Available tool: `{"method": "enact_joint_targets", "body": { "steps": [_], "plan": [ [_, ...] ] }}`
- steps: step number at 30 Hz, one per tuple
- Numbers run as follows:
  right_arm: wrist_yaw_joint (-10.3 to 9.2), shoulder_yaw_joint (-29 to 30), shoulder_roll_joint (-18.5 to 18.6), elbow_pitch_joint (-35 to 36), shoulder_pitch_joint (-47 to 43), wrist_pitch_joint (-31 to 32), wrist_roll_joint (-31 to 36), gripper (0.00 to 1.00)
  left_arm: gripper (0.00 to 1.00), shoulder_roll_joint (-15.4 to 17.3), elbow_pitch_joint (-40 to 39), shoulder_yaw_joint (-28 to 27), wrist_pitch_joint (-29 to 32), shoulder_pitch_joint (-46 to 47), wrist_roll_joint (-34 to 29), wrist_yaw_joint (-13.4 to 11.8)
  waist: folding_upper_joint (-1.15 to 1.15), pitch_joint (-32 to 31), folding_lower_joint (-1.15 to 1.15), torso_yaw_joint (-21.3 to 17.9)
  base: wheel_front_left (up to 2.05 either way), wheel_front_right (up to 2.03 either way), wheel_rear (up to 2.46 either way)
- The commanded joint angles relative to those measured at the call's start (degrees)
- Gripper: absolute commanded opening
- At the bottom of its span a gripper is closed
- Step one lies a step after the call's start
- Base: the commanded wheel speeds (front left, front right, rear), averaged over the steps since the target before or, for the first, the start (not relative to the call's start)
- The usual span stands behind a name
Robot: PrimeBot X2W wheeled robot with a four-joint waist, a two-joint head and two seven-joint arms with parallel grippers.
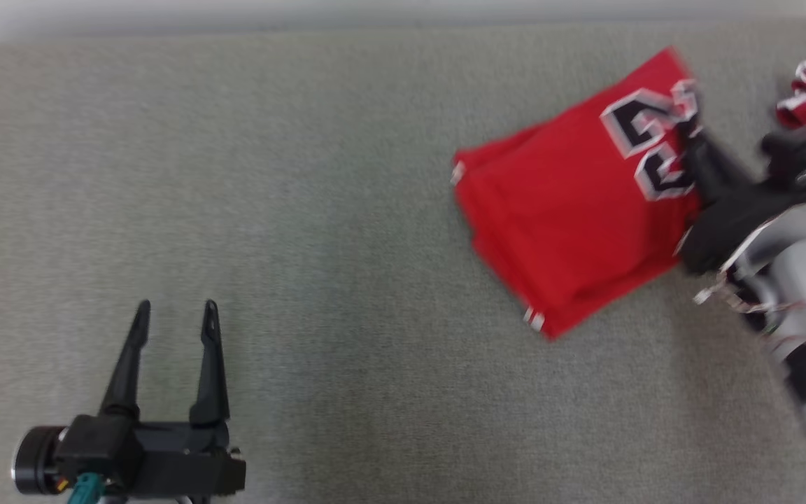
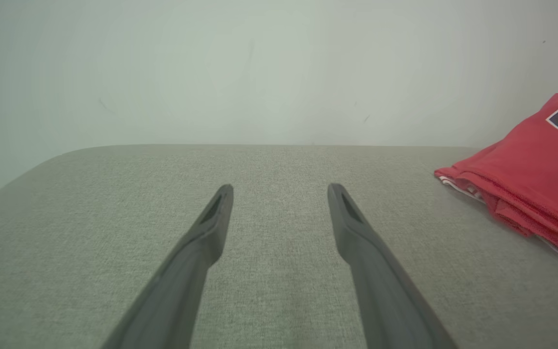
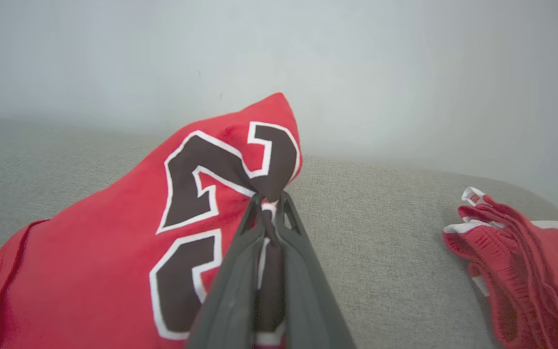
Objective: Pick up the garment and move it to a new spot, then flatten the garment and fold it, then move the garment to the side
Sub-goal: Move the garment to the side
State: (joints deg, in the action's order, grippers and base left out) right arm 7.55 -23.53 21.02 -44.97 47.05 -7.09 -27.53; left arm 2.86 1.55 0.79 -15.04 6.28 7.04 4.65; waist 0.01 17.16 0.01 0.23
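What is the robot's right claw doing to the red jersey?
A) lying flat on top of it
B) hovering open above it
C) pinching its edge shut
C: the right gripper is closed with a fold of the red jersey caught between its two fingers.

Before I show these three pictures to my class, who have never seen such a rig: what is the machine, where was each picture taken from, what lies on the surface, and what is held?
It is a wheeled robot with two arms, each ending in a two-fingered gripper. One picture looks down from its head; the others come from cameras on its left and right wrists. On the grey fabric surface lie a folded red jersey with a dark number and, apart from it, a second red garment. The left gripper is open, holding nothing. The right gripper is shut on the jersey's edge.
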Motion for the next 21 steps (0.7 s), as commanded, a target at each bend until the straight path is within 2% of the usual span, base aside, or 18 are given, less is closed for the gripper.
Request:
{"method": "enact_joint_targets", "body": {
  "steps": [1,5,12,21],
  "plan": [
    [-0.17,-0.63,2.41,1.4,2.23,0.13,-0.8,0.0,1.0,0.12,-0.61,-0.61,-0.18,1.46,-0.7,0.34,-0.01,5.77,-0.01,-4.08,0.0,0.0,0.0],
    [-0.17,-2.31,8.22,3.51,5.54,0.82,-1.96,0.0,1.0,0.19,-2.0,-1.11,-0.18,2.52,-2.01,0.76,-0.01,8.8,-0.01,-6.69,0.0,0.0,0.0],
    [-0.17,-4.53,15.71,6.2,10.71,2.24,-3.34,0.0,1.0,1.23,-4.97,-3.1,-0.18,2.65,-3.3,1.04,-0.01,12.33,-0.01,-10.58,0.0,0.0,0.0],
    [-0.17,-6.59,22.64,4.74,17.44,5.46,-5.84,0.0,1.0,2.71,-8.09,-3.79,-0.18,1.67,-4.78,1.28,-0.01,14.79,-0.01,-13.24,0.0,0.0,0.0]
  ]
}}
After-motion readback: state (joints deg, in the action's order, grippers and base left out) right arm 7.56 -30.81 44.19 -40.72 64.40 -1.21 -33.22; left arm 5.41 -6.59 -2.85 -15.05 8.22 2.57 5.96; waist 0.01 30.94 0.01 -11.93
